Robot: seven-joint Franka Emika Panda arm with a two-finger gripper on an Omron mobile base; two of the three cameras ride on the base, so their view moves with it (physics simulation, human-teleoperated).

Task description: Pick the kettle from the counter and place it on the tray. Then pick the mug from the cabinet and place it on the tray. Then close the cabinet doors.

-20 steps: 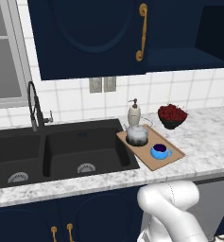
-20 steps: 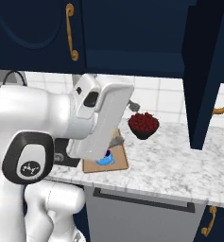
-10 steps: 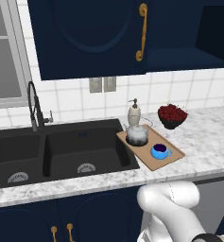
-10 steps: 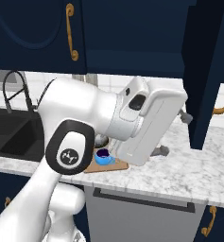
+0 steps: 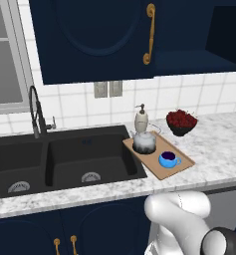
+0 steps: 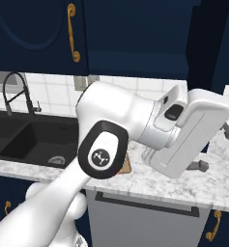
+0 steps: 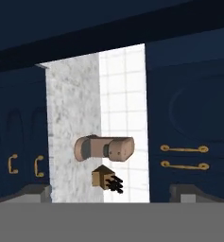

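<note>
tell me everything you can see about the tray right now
The tray is a thin, flat, rectangular board that looks like light-brown wood. It lies flat on the speckled counter, just right of the black sink, set at a slant to the counter's front edge. The silvery kettle stands on its far end and the blue mug sits nearer the front. A cream soap bottle stands just behind it. In the right base view the arm covers most of it.

The worktop [image 5: 219,144] carries the tray [image 5: 181,167], a soap bottle [image 5: 141,119], a fruit bowl [image 5: 181,122] and the sink [image 5: 59,159].
</note>
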